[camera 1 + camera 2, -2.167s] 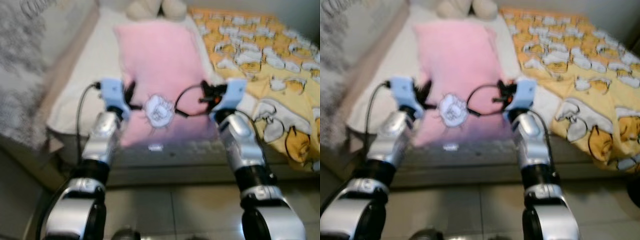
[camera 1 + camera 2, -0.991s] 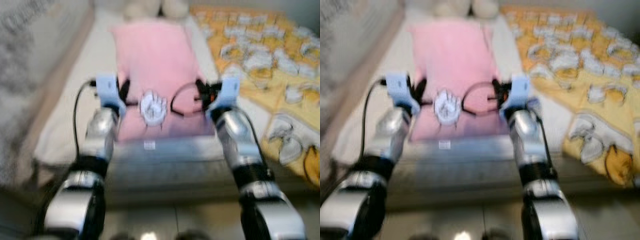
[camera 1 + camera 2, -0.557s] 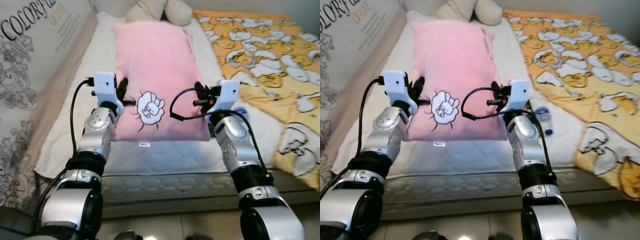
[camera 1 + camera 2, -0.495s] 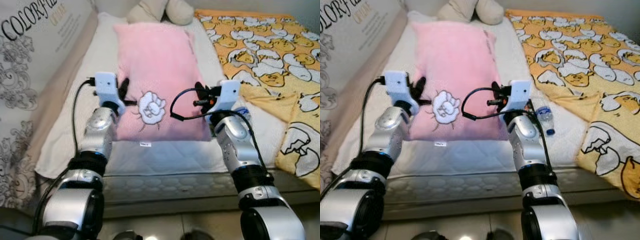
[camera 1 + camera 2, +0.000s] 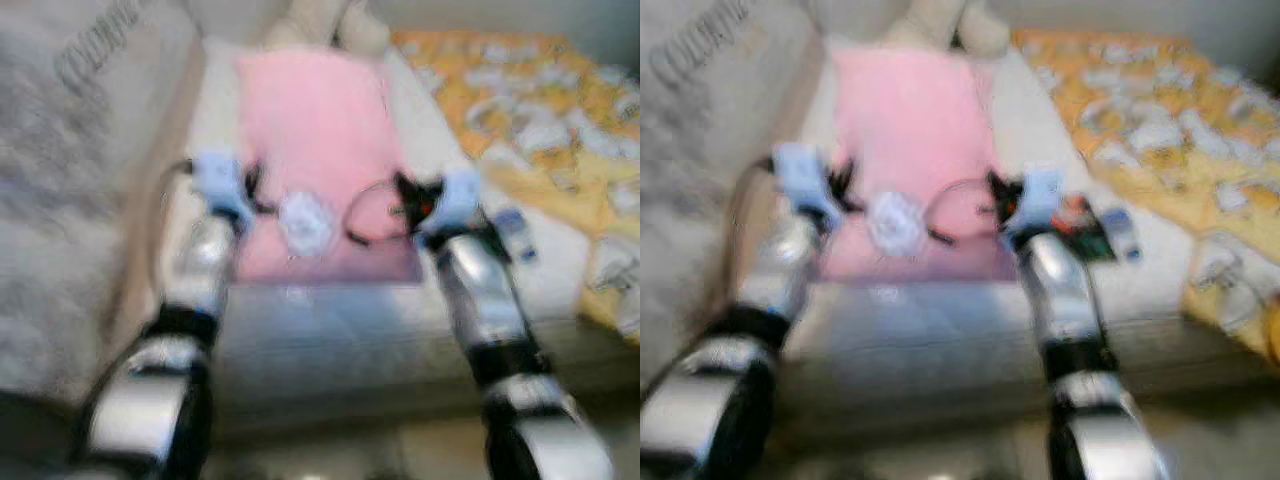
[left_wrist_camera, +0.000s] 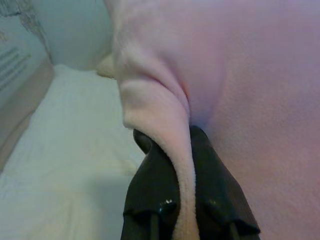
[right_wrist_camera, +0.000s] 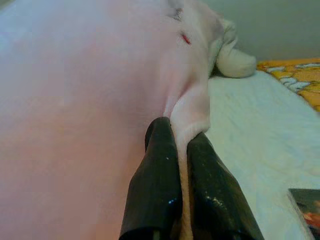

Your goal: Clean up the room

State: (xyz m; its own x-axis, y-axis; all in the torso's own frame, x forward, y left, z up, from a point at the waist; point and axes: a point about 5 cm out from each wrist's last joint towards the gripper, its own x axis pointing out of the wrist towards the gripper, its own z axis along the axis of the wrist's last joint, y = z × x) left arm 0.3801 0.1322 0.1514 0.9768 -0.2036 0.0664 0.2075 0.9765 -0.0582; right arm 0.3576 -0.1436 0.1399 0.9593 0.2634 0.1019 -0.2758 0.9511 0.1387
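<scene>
Carried lengthwise by both grippers over the white mattress: one pink pillow with a white cartoon patch near its close end. Head views are blurred.

Left gripper: at the pillow's left edge near the close corner, both black fingers pinched tight on a fold of the pink fleece, which runs down between them.

Right gripper: at the pillow's right edge, opposite the left one, fingers likewise clamped narrow on a ridge of the fabric.

Arms: two silver forearms reach forward from the near side, one on each flank of the pillow; a black cable loops across the pink cloth beside the right wrist.

Plastic bottle: lying on the mattress to the right of the right arm, just beside a dark, reddish item too blurred to identify.

Yellow patterned blanket: covers the right part of the bed.

Cream plush toy: at the far end, beyond the pillow.

Grey printed panel: along the left side.
</scene>
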